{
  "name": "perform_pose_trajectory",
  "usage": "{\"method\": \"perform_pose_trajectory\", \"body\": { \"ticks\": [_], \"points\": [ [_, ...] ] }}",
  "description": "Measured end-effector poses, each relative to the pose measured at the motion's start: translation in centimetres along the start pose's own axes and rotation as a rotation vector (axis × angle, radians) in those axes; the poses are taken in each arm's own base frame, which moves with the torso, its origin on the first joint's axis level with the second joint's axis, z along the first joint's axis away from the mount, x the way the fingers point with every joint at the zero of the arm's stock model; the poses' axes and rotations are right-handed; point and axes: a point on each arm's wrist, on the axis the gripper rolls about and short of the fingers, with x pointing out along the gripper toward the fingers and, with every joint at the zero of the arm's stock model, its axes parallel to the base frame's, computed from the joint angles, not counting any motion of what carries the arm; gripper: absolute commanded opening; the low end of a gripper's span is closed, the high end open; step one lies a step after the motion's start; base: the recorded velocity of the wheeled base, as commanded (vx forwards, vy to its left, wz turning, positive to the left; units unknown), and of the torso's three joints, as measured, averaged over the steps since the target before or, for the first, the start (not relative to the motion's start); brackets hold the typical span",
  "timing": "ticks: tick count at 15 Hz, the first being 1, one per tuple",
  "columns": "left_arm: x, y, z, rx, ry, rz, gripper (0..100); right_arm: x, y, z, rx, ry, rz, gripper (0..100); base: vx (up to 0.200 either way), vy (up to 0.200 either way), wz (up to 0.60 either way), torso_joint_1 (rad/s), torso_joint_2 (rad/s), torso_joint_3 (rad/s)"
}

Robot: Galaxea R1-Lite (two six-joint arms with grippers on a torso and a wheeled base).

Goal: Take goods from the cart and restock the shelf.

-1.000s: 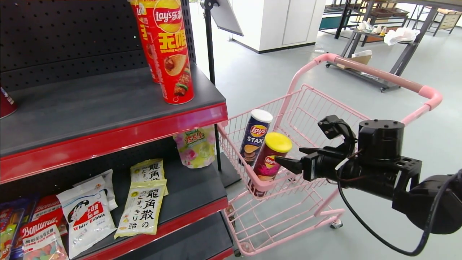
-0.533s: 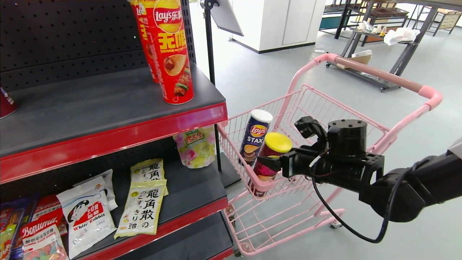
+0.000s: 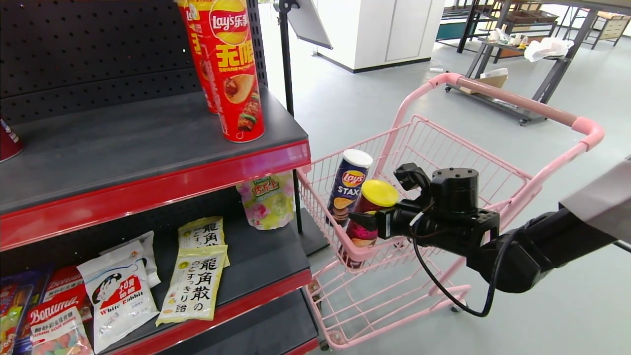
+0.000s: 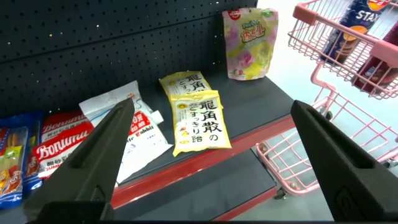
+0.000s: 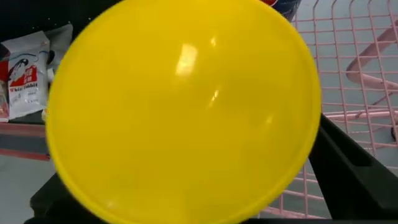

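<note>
- The shelf (image 3: 148, 162) is your target. Its top board holds two tall red cans (image 3: 236, 74) at the cart end, and the lower board (image 4: 261, 118) holds flat packets: yellow sachets (image 3: 194, 281), a white bag (image 3: 118, 296) and a pale pouch (image 3: 268, 199).
- The cart (image 3: 493, 93) stands just beside the shelf end. Two crisp cans stand in its near corner, close to each other.
- Your right gripper (image 3: 364, 217) is at the yellow-lidded can (image 3: 379, 193), below the lid. Its fingers are spread to either side of the body, and I cannot tell whether the pads touch it yet.
- That can is probably light, with a stiff but crushable wall and a smooth, slippery sleeve. Take it mid-body with moderate squeeze, not by the lid, which could pop off.
- The white-lidded can (image 3: 347, 185) stands on its own beside it and should stay put when you lift.
- Your left gripper (image 4: 211, 162) hangs before the lower board, fingers wide apart and holding nothing.
</note>
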Motion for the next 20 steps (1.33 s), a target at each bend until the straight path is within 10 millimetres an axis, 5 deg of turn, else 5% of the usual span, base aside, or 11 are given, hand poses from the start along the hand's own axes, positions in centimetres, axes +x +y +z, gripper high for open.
{"method": "perform_pose_trajectory", "body": {
  "ticks": [6, 10, 16, 20],
  "points": [
    [0.0, 0.0, 0.0, 0.002, 0.000, 0.000, 100, 0.4, -0.2, -0.3, 0.004, 0.004, 0.001, 0, 0.000, 0.000, 0.00, 0.000, 0.00, 0.000],
    [0.0, 0.0, 0.0, 0.001, 0.000, 0.000, 100, -1.5, 0.4, 2.0, -0.023, -0.064, 0.007, 0, 0.000, 0.000, 0.00, 0.000, 0.00, 0.000],
    [0.0, 0.0, 0.0, 0.001, 0.001, 0.000, 100, -8.1, 1.8, 9.5, -0.083, -0.218, -0.006, 0, 0.000, 0.000, 0.00, 0.000, 0.00, 0.000],
    [0.0, 0.0, 0.0, 0.001, 0.001, 0.000, 100, -16.9, 2.4, 11.0, -0.102, -0.133, -0.181, 0, 0.000, 0.000, 0.00, 0.000, 0.00, 0.000]
  ]
}}
